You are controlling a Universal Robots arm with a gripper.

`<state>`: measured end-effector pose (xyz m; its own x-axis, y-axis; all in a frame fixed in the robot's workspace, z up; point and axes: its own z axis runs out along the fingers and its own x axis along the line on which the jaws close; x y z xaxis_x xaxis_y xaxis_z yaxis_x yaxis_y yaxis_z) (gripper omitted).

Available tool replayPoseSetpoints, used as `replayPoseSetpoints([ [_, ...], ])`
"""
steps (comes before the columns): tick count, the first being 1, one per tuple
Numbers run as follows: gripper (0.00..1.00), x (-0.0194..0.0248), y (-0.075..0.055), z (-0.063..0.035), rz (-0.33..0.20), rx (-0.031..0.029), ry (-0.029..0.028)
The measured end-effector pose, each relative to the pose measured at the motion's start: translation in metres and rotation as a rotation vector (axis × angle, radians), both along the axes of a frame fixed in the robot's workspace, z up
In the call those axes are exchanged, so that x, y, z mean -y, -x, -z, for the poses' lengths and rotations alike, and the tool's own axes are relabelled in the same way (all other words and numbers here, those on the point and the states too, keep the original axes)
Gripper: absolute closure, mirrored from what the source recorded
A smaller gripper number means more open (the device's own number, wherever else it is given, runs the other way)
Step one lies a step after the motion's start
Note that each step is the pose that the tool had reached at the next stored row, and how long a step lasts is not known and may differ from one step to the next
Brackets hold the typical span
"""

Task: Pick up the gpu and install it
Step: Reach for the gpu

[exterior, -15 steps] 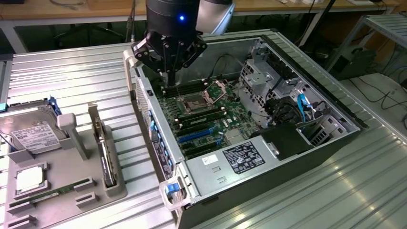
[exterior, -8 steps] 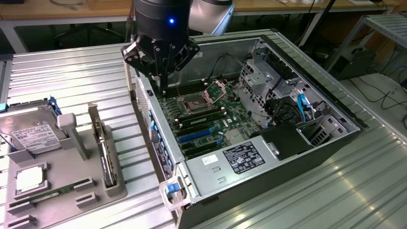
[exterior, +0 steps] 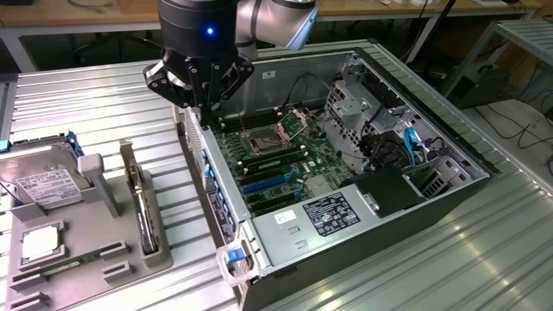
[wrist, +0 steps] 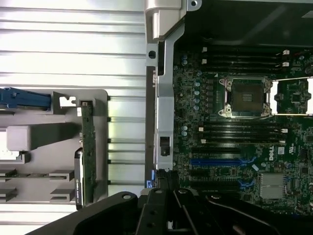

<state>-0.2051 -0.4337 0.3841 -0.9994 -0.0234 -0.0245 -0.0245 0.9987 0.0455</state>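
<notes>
Gripper (exterior: 204,116) of the UR arm hangs w/ jaws drawn together, gripping nothing, over the rear wall of an open PC case (exterior: 449,139). Gpu (exterior: 144,207) stands on edge in a slot of a grey holder (exterior: 162,259), well apart from the gripper, on the ext. view's left (wrist view catches the gpu (wrist: 87,147) edge-on). Also in the holder: a silver hard drive (exterior: 39,184) w/ white label and a slim green memory stick (exterior: 74,262). Holder and case sit side by side on a ribbed metal table (exterior: 87,97). Inside the case the mobo (exterior: 289,165) faces up, w/ CPU socket (wrist: 244,95) and blue slots (wrist: 215,160) in plain sight.
</notes>
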Motion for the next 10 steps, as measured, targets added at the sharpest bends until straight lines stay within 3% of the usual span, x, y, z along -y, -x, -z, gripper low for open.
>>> replayPoseSetpoints([
  [10,0.89,0.0024,0.024,0.0004,-0.011,0.0,0.0],
])
